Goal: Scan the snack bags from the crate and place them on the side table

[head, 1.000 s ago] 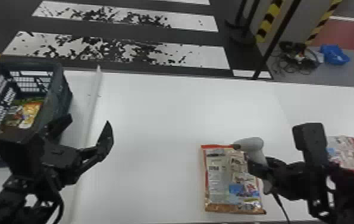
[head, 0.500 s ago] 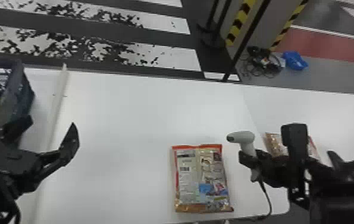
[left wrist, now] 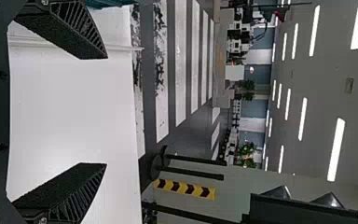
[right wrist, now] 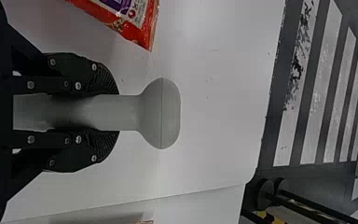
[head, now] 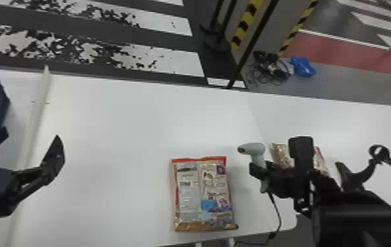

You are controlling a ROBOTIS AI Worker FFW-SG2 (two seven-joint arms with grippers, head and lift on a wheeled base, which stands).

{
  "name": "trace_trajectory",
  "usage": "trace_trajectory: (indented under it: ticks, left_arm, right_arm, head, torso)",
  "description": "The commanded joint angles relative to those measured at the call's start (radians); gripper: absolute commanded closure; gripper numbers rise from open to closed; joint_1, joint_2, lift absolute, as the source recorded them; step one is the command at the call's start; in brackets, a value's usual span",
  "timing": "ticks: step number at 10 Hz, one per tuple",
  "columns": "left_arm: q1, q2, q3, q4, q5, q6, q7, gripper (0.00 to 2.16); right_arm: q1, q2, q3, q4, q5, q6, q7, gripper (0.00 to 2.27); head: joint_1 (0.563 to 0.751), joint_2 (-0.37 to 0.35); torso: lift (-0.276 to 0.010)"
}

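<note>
Scanner [head: 254, 149] tight between right fingers [head: 257, 170], long axis along them, nose [head: 244, 149] apparently leftward; left fingers [head: 54, 155] wide apart.

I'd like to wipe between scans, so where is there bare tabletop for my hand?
Widest: the white table behind the front snack bag, out to the far edge. More lies between that bag and the left gripper. It is crowded right of the bag: the right gripper holds the scanner there, with packaging beyond on the right-hand table.
</note>
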Motion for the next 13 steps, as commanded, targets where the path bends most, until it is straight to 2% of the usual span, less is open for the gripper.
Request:
trace_trajectory:
  ticks: [1,7,13]
  left_arm:
    - [0.002,-0.007,0.001,0.001,0.000,0.000,0.000,0.04]
    - [0.005,-0.007,0.003,0.004,0.003,-0.003,0.000,0.04]
    - [0.005,-0.007,0.004,0.007,0.005,-0.003,0.000,0.04]
  right_arm:
    - [-0.016,-0.006,0.000,0.058,-0.009,-0.039,-0.005,2.23]
    - [-0.042,-0.010,-0.002,0.167,-0.023,-0.106,-0.030,2.17]
    - [-0.054,-0.014,0.003,0.209,-0.025,-0.116,-0.030,2.05]
  head:
    - [0.695,-0.341]
    - [0.695,-0.350]
    - [0.695,-0.350]
  torso:
    - [-0.094]
    - [-0.094]
    - [-0.094]
